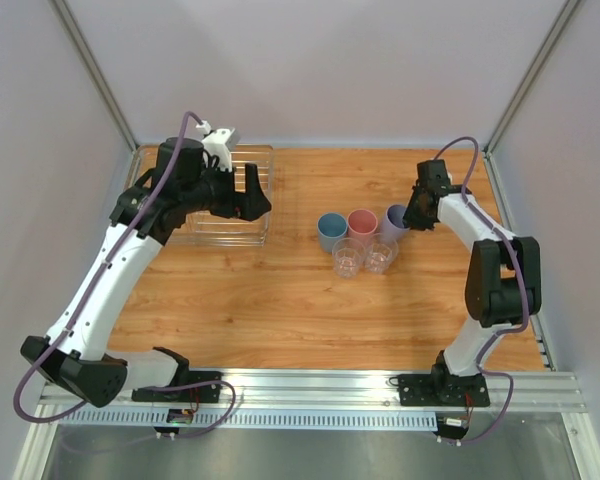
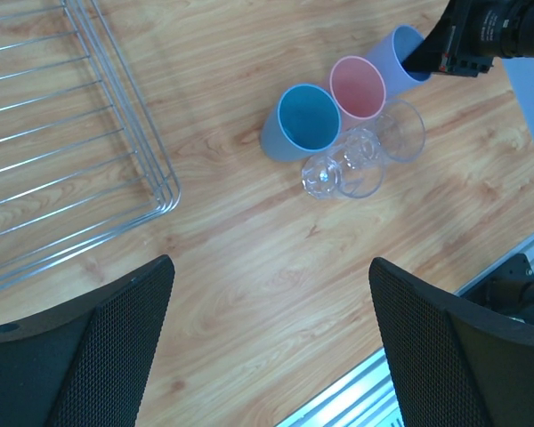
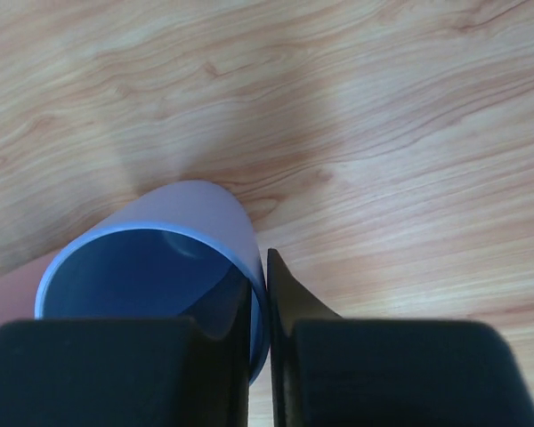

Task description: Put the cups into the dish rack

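Five cups stand together mid-table: a blue cup (image 1: 331, 231), a pink cup (image 1: 362, 224), a lavender cup (image 1: 394, 220), and two clear tumblers (image 1: 348, 259) (image 1: 381, 255) in front. My right gripper (image 1: 412, 217) is shut on the lavender cup's rim (image 3: 258, 294), one finger inside and one outside. The metal wire dish rack (image 1: 225, 228) lies at the back left. My left gripper (image 1: 252, 196) hovers open and empty over the rack's right end; its view shows the rack (image 2: 62, 151) and the cups (image 2: 308, 120).
The wooden table ends at a metal rail (image 1: 310, 385) along the near edge. Grey walls with metal posts stand close behind and to both sides. Bare wood lies between the rack and the cups.
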Available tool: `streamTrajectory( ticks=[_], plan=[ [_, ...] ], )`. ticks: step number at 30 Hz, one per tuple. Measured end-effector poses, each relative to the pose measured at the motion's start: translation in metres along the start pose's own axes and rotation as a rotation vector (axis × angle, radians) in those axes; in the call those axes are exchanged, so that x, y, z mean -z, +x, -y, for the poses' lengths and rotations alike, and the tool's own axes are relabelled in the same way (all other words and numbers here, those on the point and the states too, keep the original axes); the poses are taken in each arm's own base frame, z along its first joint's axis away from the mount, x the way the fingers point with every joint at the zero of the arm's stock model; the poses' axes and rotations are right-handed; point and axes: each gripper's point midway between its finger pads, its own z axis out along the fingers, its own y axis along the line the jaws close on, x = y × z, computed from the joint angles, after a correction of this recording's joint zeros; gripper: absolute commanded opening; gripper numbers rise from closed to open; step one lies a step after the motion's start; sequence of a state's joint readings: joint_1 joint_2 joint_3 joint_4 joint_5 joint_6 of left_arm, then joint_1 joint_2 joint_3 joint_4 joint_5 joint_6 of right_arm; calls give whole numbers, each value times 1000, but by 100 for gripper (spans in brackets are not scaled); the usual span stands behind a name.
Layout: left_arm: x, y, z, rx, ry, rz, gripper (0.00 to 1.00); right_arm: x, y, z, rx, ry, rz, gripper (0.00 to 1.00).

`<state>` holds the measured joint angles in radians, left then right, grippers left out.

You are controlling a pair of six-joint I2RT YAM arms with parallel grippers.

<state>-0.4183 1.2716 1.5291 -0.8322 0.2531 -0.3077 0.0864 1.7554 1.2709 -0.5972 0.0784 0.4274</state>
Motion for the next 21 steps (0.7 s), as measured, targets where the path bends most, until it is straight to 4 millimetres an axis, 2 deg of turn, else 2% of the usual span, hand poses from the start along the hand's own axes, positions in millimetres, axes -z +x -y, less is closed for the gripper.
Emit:
streamTrajectory(
  ticks=[5,7,9,13,16,18,21],
  plan=[
    [-7,0,11,-28,30,-14,100,9,-15,-1,-4,15,34,1],
    [-10,1,20,-59,61,-20,100,22,-23,-4,-2,3,53,1],
    [-11,0,30,-89,103,-15,100,45,-37,-12,1,-34,91,0],
    [-8,-17,51,-176,215,63,100,115,-76,-46,8,-211,211,0],
    [2,-36,66,-260,292,171,100,176,-94,-77,22,-394,276,0],
    [9,-49,78,-306,343,250,100,214,-96,-99,23,-545,300,1],
    [21,-68,95,-354,423,362,100,260,-87,-125,20,-746,289,0]
  ],
)
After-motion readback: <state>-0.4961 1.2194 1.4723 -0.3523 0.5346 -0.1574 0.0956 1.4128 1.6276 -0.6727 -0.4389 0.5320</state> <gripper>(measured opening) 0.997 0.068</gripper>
